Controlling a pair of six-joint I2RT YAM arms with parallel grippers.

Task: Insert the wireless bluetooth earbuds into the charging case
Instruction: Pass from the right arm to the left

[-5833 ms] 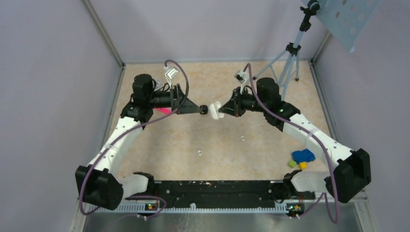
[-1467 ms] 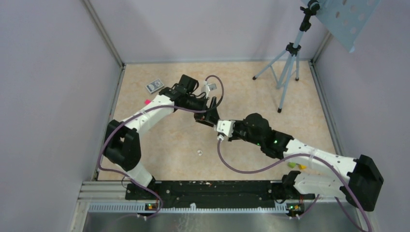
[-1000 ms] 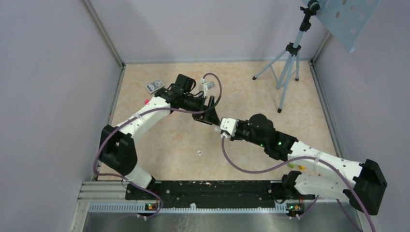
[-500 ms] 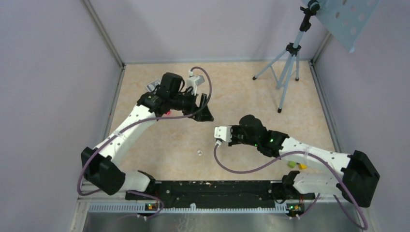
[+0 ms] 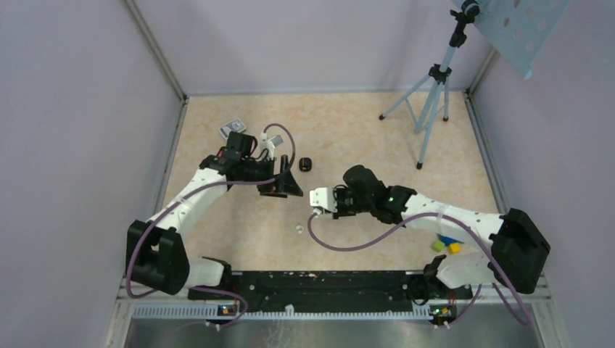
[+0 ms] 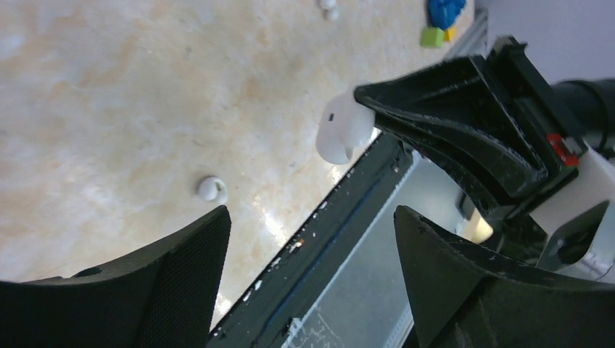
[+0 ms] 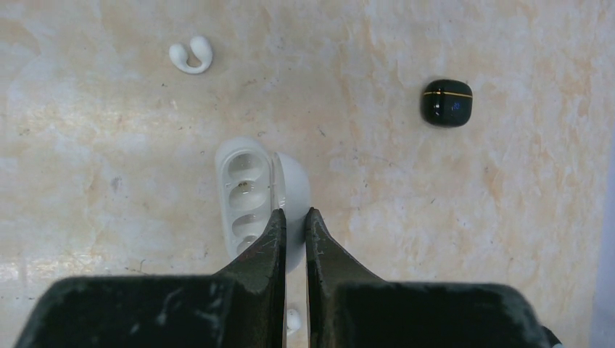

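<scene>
Earbud: tiny glossy white earbud (image 5: 298, 229) loose on the tabletop (image 5: 254, 225), lower centre.
Right jaws: right gripper (image 7: 294, 214) pinched narrow on the open charging case (image 7: 243, 174), smooth white, long axis in line with the fingers.
Left jaws: left gripper (image 6: 312, 217) wide, empty; earbud just beyond the finger at frame lower left, so likely the left arm's pick.

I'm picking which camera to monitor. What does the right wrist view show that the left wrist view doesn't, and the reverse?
Only the right wrist: the inside of the white pill-shaped plastic charging case, sockets apparently empty, and a small black rounded case. Only the left wrist: the left gripper, jaws open, blue, green and yellow blocks, a black rail. Both: the shut right gripper holding the case, a white plastic earbud loose on the tan table.
</scene>
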